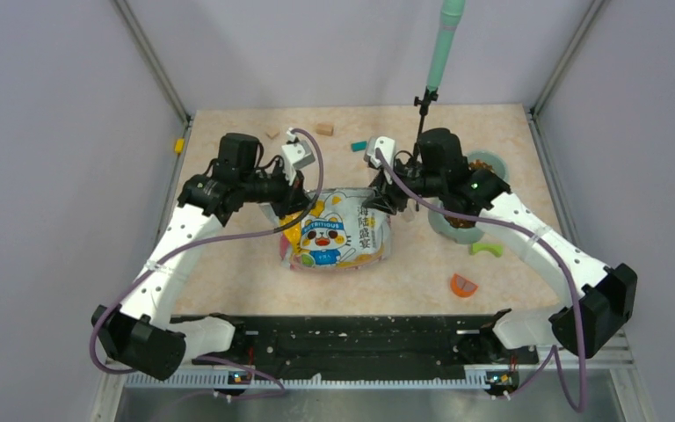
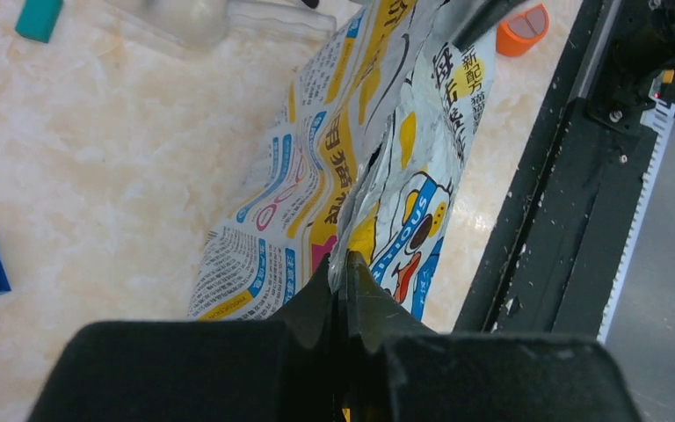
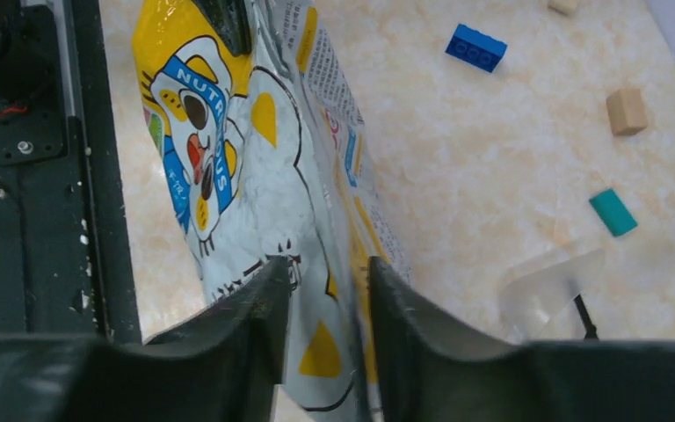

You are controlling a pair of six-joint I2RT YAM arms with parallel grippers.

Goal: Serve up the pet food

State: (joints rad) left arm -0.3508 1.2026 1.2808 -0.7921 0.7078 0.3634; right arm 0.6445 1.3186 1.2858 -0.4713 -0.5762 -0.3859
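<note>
We're at the bag-handling bit, we reckon: the bag (image 1: 338,233) sits mid-table with its top edge toward 12 o'clock. The left gripper (image 2: 344,274) is pinched tight on that edge, and the right gripper (image 3: 321,272) has its jaws apart astride the same edge, not clamped on it as far as we can see. Some pet food (image 1: 462,223) already shows in the near bowl (image 1: 438,225) at 3 o'clock of the bag; any more would be inside the bag, which we can't see into. Next move, our guess: the right arm closes its gripper on the bag's top edge, with the left holding the mouth up so nothing spills. Head count: one bag, one scoop, two bowls by the look of it — the far bowl (image 1: 497,161) is half hidden by the arm — two tan blocks (image 3: 626,111), one teal block (image 3: 613,212), one blue brick (image 3: 475,47), one yellow block (image 1: 178,145), one green arch (image 1: 486,249) and one orange half-disc (image 1: 463,285).
</note>
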